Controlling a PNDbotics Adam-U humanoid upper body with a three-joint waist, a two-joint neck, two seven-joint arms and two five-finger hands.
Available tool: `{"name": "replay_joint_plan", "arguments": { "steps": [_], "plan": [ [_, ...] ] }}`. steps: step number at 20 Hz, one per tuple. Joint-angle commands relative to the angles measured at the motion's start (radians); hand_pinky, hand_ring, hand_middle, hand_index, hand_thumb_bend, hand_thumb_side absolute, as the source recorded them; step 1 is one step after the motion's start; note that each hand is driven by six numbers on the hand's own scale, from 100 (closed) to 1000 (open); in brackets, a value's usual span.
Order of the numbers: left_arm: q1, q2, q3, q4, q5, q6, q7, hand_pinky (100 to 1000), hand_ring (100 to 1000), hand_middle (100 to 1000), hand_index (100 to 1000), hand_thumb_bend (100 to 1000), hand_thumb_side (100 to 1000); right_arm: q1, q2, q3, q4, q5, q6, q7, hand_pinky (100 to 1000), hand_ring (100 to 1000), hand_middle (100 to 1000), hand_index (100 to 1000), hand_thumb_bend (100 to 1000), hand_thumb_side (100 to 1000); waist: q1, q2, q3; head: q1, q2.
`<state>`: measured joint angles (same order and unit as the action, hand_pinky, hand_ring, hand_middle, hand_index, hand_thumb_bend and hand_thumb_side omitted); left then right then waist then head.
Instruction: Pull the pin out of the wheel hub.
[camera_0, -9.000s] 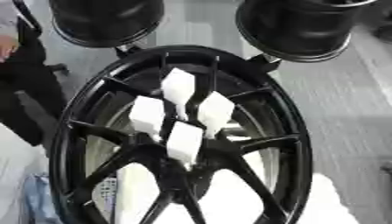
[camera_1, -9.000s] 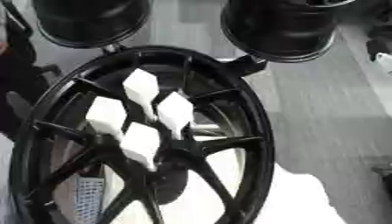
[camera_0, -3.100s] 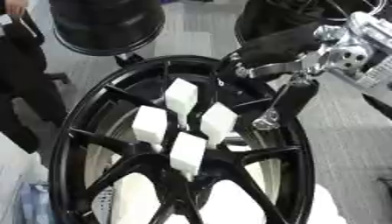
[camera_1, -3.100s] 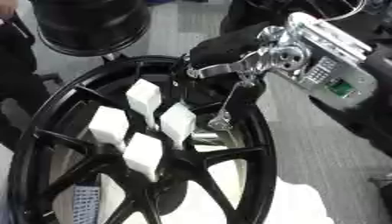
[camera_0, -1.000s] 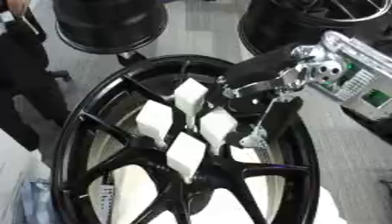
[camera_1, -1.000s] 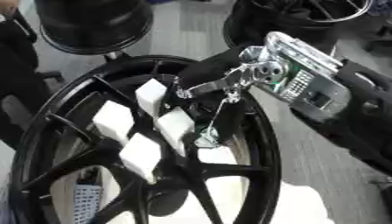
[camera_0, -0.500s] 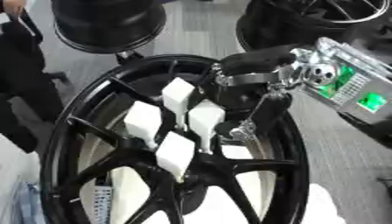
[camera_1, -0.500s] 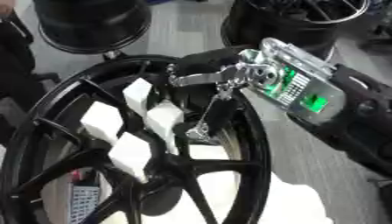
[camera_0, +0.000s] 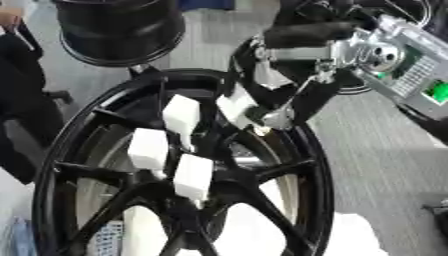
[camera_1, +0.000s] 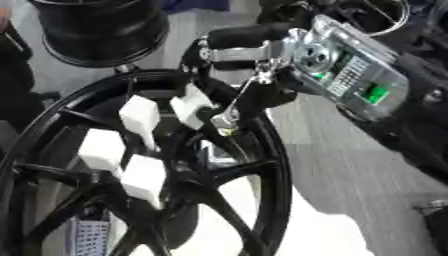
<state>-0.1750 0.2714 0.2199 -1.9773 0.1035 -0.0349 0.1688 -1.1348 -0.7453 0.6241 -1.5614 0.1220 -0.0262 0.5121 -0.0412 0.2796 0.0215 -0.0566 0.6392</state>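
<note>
The black-and-silver right hand has moved in over the black spoked wheel hub. Its curled fingers pinch one white block-shaped pin; three others stand beside it.

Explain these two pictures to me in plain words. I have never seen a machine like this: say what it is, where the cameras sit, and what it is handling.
Both pictures come from one stereo camera in a humanoid robot's head, looking down; the left eye view and right eye view show the same moment. A person steers the robot. Below lies a black wheel hub with spokes. White block-shaped pins stand near its middle: three apart, and a fourth pin at the upper right. The silver and black right hand comes in from the upper right, and its fingers reach down onto that fourth pin and seem to pinch it. Other dark wheels stand behind. The left hand is not visible.
</note>
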Motion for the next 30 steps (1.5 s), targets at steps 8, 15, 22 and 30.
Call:
{"name": "replay_joint_plan", "arguments": {
  "steps": [8,15,22,30],
  "plan": [
    [-0.001,0.016,0.019,-0.021,-0.014,-0.001,0.012,766,746,651,837,100,659,0.21,-0.286,-0.307,0.118,0.046,-0.041,-0.179,830,644,375,565,100,100,0.008,-0.01,-0.017,0.017,-0.018],
    [-0.007,0.013,0.025,-0.023,-0.016,-0.002,0.019,766,746,650,837,100,659,0.573,-0.421,-0.568,0.106,0.004,-0.031,-0.309,839,715,495,661,100,100,0.014,0.011,-0.022,0.029,-0.022],
    [-0.006,0.012,0.027,-0.023,-0.018,-0.003,0.021,767,746,650,837,100,660,0.705,-0.426,-0.684,0.135,0.038,-0.034,-0.318,867,811,743,787,100,100,0.017,0.014,-0.029,0.037,-0.016],
    [-0.005,0.011,0.026,-0.023,-0.019,-0.004,0.018,769,747,651,838,100,659,0.692,-0.418,-0.691,0.112,0.052,-0.033,-0.325,870,817,758,788,100,100,0.018,0.01,-0.027,0.035,-0.013]
  ]
}}
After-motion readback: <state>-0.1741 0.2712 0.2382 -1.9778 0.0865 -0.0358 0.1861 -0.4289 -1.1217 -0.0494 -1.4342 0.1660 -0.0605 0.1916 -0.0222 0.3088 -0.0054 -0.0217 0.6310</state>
